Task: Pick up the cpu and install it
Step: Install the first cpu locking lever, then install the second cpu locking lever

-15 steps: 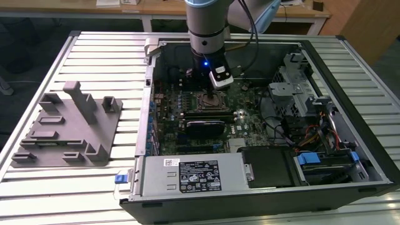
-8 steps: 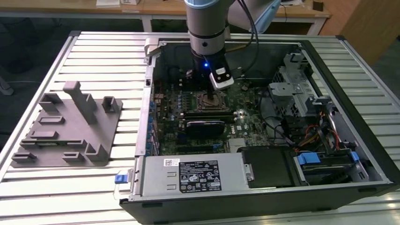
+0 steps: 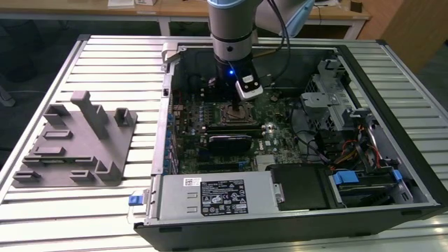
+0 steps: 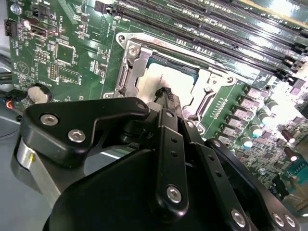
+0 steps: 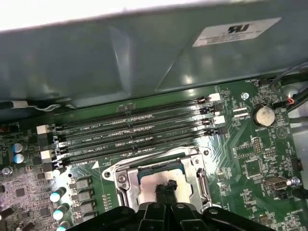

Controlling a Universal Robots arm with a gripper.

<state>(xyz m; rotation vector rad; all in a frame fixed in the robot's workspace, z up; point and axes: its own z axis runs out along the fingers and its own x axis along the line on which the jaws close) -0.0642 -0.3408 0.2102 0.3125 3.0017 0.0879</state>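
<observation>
The cpu (image 5: 147,181), a flat square chip with a pale silvery top, lies inside the grey metal-framed socket (image 5: 121,179) on the green motherboard. My gripper (image 5: 166,186) hangs straight over it, its two thin black fingertips pressed together at the middle of the chip's top. Whether they touch the chip I cannot tell. In the second wrist view the cpu (image 4: 151,79) shows beyond the black fingers (image 4: 168,103), inside the socket frame (image 4: 131,62). From the exterior view the gripper (image 3: 240,104) stands over the socket (image 3: 236,113) in the open computer case.
Memory slots (image 5: 134,131) run beside the socket, with the case wall (image 5: 144,57) behind them. A power supply (image 3: 210,197), a drive cage (image 3: 336,102) and cables crowd the case. A grey plastic block with upright posts (image 3: 77,142) lies on the slatted table at the exterior view's left.
</observation>
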